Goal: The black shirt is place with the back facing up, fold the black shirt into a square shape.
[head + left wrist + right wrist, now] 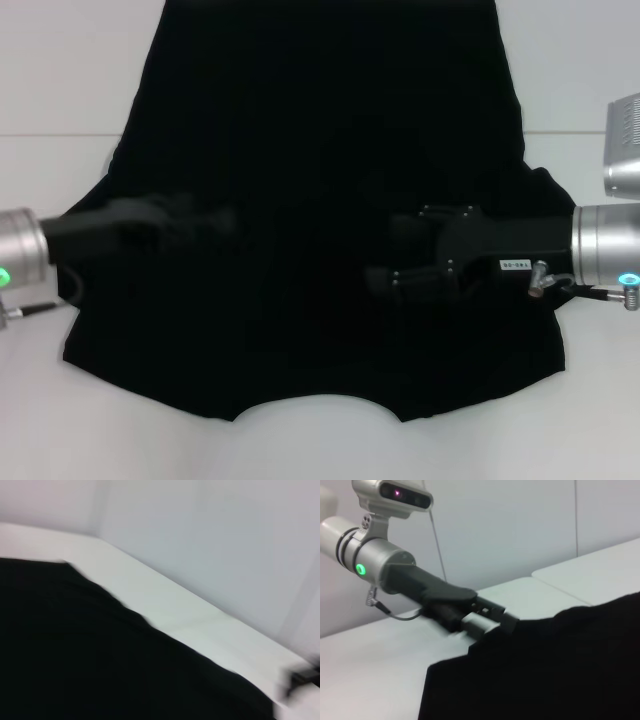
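Here, nearest me, the black shirt (320,230) lies spread flat on the white table (60,80), collar edge toward me. My right gripper (385,270) reaches in low over its right half, my left gripper (215,222) over its left; neither pair of fingers is clenched. Only my right wrist view shows the left gripper (492,622) at the shirt's edge.

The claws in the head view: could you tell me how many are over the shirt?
2: the left claw over the black shirt's left side, the right claw right of centre.
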Controlling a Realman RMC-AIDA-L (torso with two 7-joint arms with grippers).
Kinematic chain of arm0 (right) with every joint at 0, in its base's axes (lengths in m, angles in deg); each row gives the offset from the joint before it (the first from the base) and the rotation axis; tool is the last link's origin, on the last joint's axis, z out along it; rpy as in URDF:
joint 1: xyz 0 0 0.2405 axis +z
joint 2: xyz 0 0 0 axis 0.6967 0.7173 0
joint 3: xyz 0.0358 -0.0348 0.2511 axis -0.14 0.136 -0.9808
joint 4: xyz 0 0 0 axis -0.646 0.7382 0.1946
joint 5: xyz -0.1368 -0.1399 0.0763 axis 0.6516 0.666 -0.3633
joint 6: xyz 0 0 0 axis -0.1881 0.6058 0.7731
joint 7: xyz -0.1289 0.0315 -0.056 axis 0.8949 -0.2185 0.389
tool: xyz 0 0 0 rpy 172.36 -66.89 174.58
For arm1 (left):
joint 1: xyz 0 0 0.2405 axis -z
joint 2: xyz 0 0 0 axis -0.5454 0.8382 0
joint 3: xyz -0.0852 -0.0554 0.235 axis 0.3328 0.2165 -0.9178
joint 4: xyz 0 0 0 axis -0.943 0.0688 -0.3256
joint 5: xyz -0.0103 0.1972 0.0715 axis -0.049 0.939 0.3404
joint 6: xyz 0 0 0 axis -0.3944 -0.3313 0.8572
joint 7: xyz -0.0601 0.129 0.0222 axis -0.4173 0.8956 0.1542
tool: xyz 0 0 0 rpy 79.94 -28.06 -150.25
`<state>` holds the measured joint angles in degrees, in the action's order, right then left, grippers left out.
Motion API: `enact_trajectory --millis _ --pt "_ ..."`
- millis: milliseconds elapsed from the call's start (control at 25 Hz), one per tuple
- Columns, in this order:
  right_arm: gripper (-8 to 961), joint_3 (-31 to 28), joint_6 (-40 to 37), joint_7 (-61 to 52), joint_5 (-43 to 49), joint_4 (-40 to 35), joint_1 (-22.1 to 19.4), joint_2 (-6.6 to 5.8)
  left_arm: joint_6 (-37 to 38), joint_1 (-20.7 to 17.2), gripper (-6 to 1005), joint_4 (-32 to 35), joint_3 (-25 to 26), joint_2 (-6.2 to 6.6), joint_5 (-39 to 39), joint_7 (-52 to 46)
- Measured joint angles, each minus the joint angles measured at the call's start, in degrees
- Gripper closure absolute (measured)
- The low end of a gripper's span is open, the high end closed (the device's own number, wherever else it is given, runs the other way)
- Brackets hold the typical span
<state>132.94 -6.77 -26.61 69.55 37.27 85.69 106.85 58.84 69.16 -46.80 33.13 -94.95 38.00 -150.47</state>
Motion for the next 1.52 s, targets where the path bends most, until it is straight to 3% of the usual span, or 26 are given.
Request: enact_trajectory --millis 160,440,800,1280,1520 --pt "12 -0.13 0.7 0.04 -0.95 -0.08 0.3 0.72 -6.02 -0.57 51 0.17 3.46 0.9 -0.04 -8.49" --pt "13 0.32 2.71 0.07 -3.4 0.19 0.76 1.46 -11.88 -2.8 52 6.04 3.28 1.26 2.36 -20.31" --pt "12 0.48 3.61 0.53 -6.1 1.63 1.18 1.84 -13.5 -2.28 51 12.41 2.59 1.82 14.13 -31.81" --pt "13 0.47 4.23 1.55 -6.97 3.01 1.29 1.86 -22.01 -1.5 52 11.31 -7.61 0.71 19.84 -41.21" --pt "13 0.44 4.32 1.59 -6.97 3.01 1.28 1.86 -24.1 -1.41 52 9.67 -8.14 0.49 20.04 -41.71"
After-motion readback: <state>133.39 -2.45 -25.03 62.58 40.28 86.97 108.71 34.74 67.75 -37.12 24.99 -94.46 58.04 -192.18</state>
